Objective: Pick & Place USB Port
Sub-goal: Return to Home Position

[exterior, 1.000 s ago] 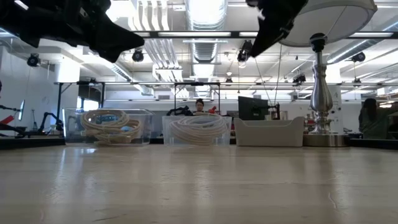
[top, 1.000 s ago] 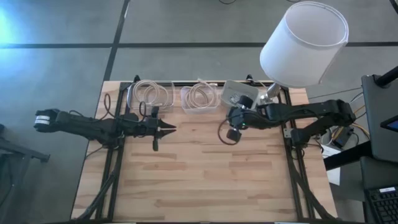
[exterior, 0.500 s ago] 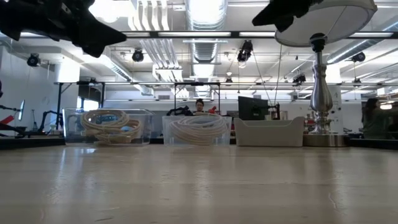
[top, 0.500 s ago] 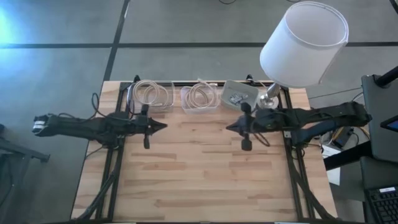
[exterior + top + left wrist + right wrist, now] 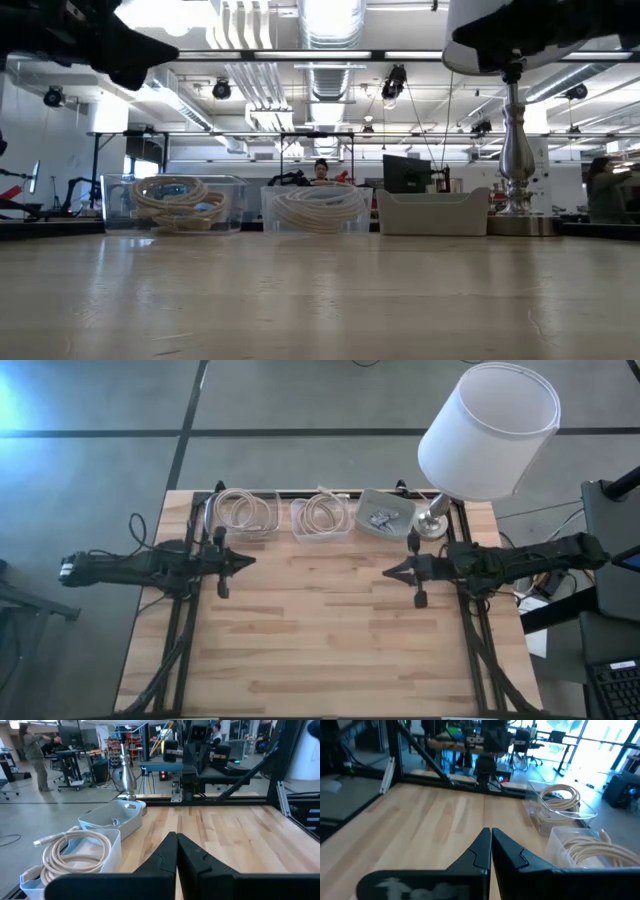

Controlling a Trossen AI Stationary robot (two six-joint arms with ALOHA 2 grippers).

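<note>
**Two grippers pressed together, nothing in either**

Two arms are hanging over the table and both are empty. In the high view the left gripper sits at about 10 o'clock from the table's middle. Its own wrist camera shows the dark fingers pressed together with only a hairline seam between them, pinching nothing. The right gripper is at about 2 o'clock. Its fingers are closed tip to tip the same way, clear of the wood and touching no container. The two tips point at each other across bare planks, well apart.

The table is pale wood in long strips with a smooth, matte grain. The gray bin stands along the far edge at 1 o'clock. It is opaque plastic with rounded corners, and the USB ports lie inside it as a small pale heap. I can't tell their colours apart from up here, and in the low view the bin's wall hides them completely.

Two clear plastic tubs sit beside it. One is at 11 o'clock and the other is at 12, and each holds a coil of cream cable. A lamp stands at the 2 o'clock corner. Its white drum shade covers part of its shiny metal base.

In the low view both arms are only dark shapes cut off along the upper edge.
</note>
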